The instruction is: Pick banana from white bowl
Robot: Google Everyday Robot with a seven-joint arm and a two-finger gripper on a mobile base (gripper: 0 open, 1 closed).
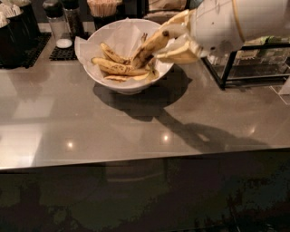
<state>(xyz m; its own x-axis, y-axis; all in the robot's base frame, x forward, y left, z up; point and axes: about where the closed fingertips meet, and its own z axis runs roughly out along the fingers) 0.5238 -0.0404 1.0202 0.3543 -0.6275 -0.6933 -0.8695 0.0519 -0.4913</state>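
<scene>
The white bowl [102,74], lined with crinkled white paper, stands at the back of the grey counter. Several speckled yellow bananas [118,68] lie in it. My gripper [163,41] is over the bowl's right rim, reaching in from the right. It is shut on one banana [148,46], which is tilted steeply, its dark upper end between the fingers [179,55] and its lower end still over the other bananas.
A black wire rack [247,61] with packets stands to the right, right behind my arm. Shakers [56,22], a cup of sticks [102,7] and dark containers [13,27] line the back left. The counter's front edge [136,159] runs across the lower half.
</scene>
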